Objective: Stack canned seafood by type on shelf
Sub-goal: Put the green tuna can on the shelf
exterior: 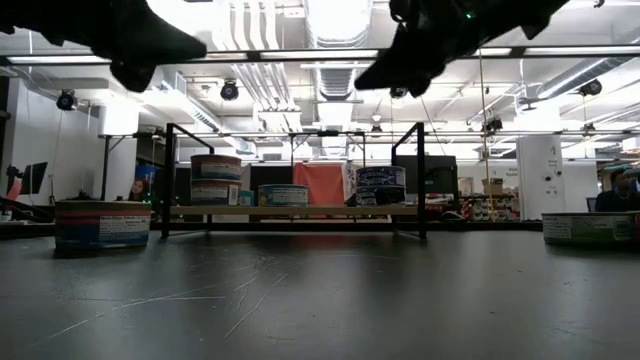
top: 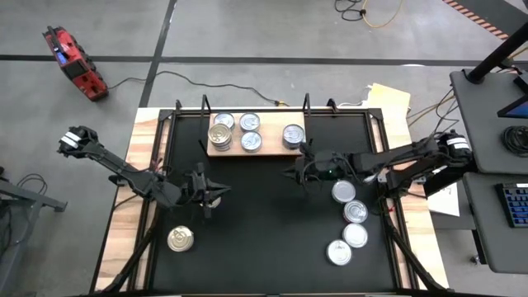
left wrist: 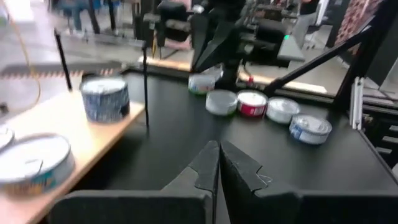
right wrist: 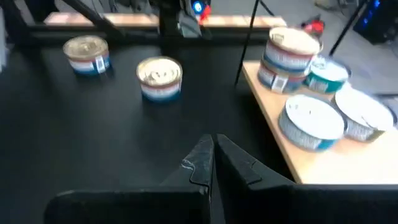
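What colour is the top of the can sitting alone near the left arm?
Gold, on that lone can; the high view shows it best.

No text can be read on the can labels [exterior: 101, 228] or elsewhere.

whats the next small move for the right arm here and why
Probably open the right gripper and swing it toward the nearest loose can. Its fingers are shut and empty above the black table, five cans lie off the shelf beside it, and the left gripper is shut too.

Shelf [top: 255, 152] sits at the table's [top: 264, 247] back edge, tins on it; five cans [top: 349, 223] line the right, one gold-topped can [top: 181, 239] front-left.
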Controlling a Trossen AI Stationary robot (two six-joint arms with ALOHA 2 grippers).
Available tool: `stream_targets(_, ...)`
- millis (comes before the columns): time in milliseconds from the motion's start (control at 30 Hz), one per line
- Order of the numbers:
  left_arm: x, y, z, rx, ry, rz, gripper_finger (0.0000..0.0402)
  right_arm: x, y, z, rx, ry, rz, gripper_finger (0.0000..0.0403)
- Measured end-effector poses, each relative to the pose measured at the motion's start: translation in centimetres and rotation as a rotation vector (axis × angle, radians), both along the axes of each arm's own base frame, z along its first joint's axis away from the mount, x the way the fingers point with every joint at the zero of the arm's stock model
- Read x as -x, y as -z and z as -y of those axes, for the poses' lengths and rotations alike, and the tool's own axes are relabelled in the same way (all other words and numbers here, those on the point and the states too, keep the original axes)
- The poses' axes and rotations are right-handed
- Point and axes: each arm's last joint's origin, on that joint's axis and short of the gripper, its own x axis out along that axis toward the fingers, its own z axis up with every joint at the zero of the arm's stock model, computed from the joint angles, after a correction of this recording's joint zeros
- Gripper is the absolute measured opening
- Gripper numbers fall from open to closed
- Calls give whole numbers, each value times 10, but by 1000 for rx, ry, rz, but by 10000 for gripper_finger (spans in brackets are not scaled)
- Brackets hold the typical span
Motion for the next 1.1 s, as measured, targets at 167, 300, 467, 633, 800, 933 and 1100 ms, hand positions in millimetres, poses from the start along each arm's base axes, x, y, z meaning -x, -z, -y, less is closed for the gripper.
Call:
stream_targets(167,3,10,-1,53,-25,-79,0,3,10,-20,-10,-34,-28,10)
stream_targets(300,6,19,-3,87,-48,-153,0,5,18,-31,-7,-74,-56,13)
stream_targets(467,9,27,-3,153,-26,-229,0,4,25,-36,-22,-79,-78,13)
stream_targets(633,11,31,-3,225,-6,-273,0,1,30,-37,-41,-66,-88,13)
stream_targets(800,14,36,-2,325,36,-342,0,-1,31,-37,-56,-60,-74,13)
stream_targets(933,16,40,-2,370,33,-390,0,-1,32,-37,-60,-58,-81,13)
stream_targets(1100,18,41,-2,406,19,-420,0,-1,32,-37,-70,-53,-82,13)
